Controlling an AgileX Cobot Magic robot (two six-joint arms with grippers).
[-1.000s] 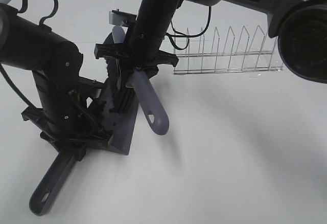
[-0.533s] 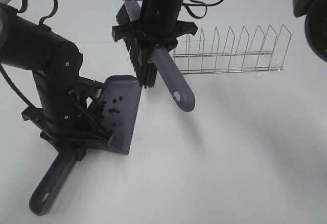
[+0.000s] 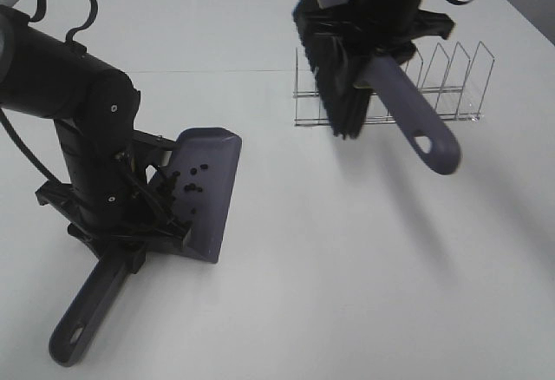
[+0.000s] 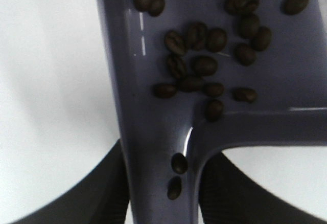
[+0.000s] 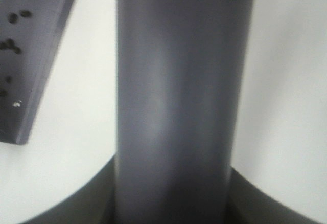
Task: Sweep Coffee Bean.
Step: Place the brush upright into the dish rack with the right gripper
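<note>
Two tools (image 3: 130, 243) (image 3: 375, 40), one brush (image 3: 418, 130), one dustpan (image 3: 214, 191)

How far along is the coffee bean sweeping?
Nearly done. The coffee beans lie in the dustpan, which the left gripper holds by its handle; I see none loose on the table. The right gripper holds the brush lifted near the wire rack. Left: probably setting the tools down.
</note>
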